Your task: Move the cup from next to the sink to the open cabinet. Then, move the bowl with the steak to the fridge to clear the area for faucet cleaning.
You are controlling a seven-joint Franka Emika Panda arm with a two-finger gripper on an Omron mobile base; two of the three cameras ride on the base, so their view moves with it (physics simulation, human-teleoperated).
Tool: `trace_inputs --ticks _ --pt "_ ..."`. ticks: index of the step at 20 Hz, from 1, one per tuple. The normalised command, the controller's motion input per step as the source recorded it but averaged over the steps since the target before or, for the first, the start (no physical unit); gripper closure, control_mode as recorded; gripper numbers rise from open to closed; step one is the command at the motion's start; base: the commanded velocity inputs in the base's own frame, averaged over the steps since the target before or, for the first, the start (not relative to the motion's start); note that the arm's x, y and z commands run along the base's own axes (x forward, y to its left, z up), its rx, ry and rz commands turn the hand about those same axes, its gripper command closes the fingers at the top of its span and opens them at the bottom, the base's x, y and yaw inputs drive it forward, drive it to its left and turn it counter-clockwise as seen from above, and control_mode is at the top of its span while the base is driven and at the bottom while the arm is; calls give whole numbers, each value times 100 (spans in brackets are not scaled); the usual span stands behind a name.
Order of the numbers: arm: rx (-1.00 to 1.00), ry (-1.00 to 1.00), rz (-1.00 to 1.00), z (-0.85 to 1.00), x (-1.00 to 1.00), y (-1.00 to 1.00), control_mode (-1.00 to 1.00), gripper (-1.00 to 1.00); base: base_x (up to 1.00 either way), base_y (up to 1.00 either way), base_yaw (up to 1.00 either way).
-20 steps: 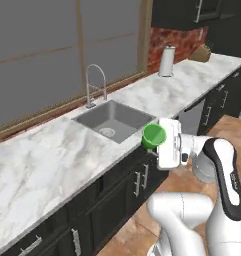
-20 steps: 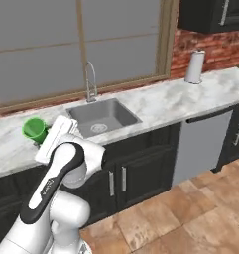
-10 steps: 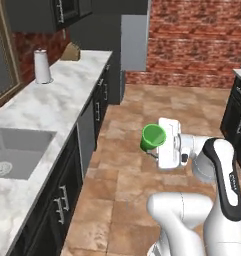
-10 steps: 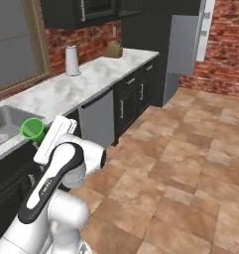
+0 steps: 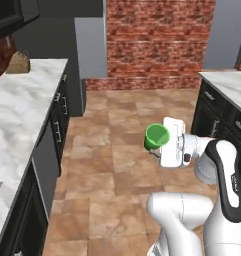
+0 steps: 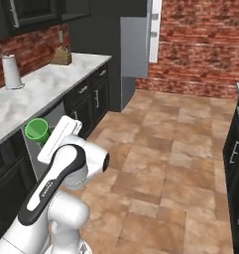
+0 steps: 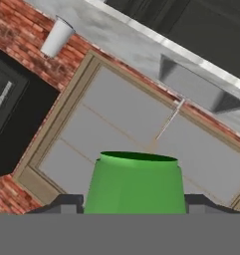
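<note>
Clamped on the cup (image 5: 156, 136), the claw (image 5: 159, 145) hangs in mid-air over the tiled floor (image 5: 122, 165), away from any surface. In the hand view the cup (image 7: 135, 183) sits between the two dark fingertips (image 7: 66, 203), one showing at each side of its base, and its open rim points away from the camera. From the right base view the cup (image 6: 37, 130) shows at the end of the white hand, level with the edge of the marble surface (image 6: 46, 84) and just in front of the grey dishwasher panel below it. Nothing can be seen inside the cup; its inside is plain green.

The hand view, rolled over, also shows the sink (image 7: 193, 87) set in the marble, the thin silver faucet (image 7: 167, 121) crossing the window (image 7: 141, 134), and a white paper towel roll (image 7: 56, 37) near a brick wall.

On the marble in the right base view stand the same paper towel roll (image 6: 12, 71) and, farther along, a wooden knife block (image 6: 61, 56). The tall grey fridge (image 6: 135, 45) stands at the end of the black cabinets, against the brick wall (image 6: 200, 44).

No brand, label or other writing can be read anywhere except the FRANKA name on the white arm.
</note>
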Motion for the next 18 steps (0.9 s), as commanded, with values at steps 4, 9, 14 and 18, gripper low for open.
trace_inputs --ticks 4,9,14,18 --pt "0 0 0 0 0 0 100 100 100 0 -14" --pt "0 0 0 0 0 0 100 100 100 0 -13" --pt "0 0 0 0 0 0 100 100 100 7 -6" --pt "0 0 0 0 0 0 100 100 100 12 0"
